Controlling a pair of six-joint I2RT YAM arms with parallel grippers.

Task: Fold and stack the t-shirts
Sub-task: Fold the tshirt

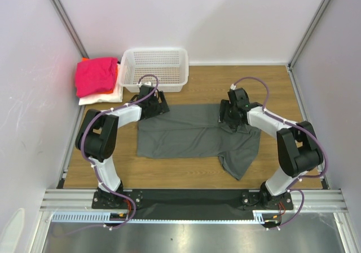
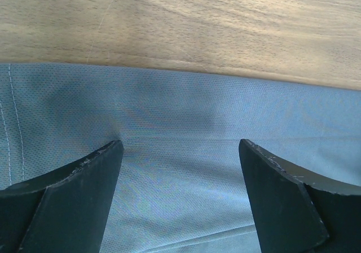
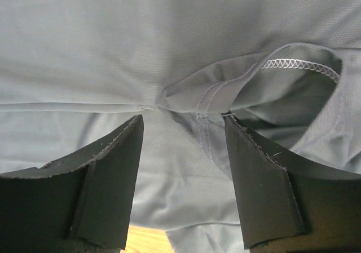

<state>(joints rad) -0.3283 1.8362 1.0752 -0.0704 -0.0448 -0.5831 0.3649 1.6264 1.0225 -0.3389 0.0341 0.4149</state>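
Observation:
A dark grey t-shirt (image 1: 186,132) lies partly folded on the wooden table, one sleeve sticking out at the front right (image 1: 240,154). My left gripper (image 1: 153,107) is open over the shirt's far left edge; in the left wrist view (image 2: 179,149) the jaws stand wide apart above flat grey cloth (image 2: 180,123). My right gripper (image 1: 229,119) is open over the shirt's far right part; in the right wrist view (image 3: 183,123) its jaws straddle a bunched seam and stitched hem (image 3: 225,92). A magenta-pink shirt (image 1: 96,75) lies on a white one (image 1: 100,98), with orange (image 1: 84,60) peeking out behind.
A white plastic mesh basket (image 1: 154,68) stands at the back, just behind my left gripper. The stack of folded shirts sits in the back left corner against the wall. Bare wood (image 1: 276,89) shows at the back right and along the front edge.

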